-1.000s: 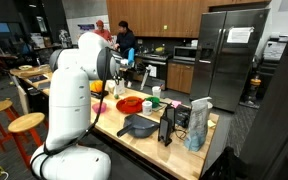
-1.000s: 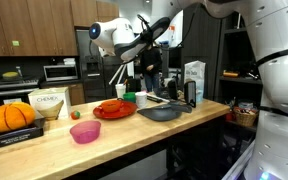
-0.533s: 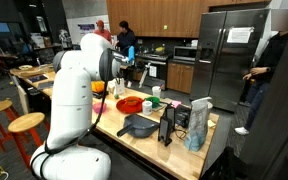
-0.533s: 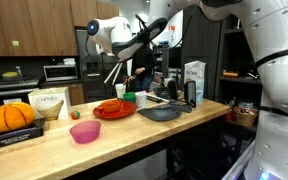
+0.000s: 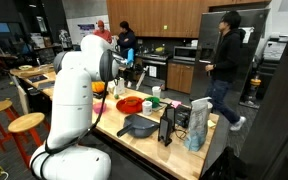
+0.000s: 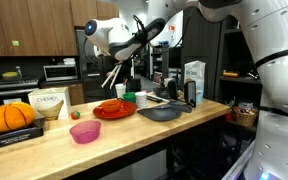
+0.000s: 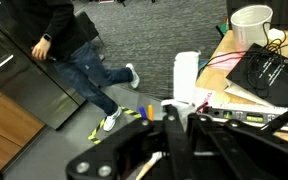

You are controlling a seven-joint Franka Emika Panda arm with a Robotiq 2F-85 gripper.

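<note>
Since the closed gripper (image 6: 113, 66) pinches a pale wooden utensil (image 6: 107, 79) by its top, it seems light and stiff

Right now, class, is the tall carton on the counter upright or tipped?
Upright: the carton stands on its base on the counter.

tool (image 7: 181, 125) closed at bottom; person (image 7: 72, 45) on smooth floor; white cylinder (image 7: 187, 78), perhaps paper roll
</note>
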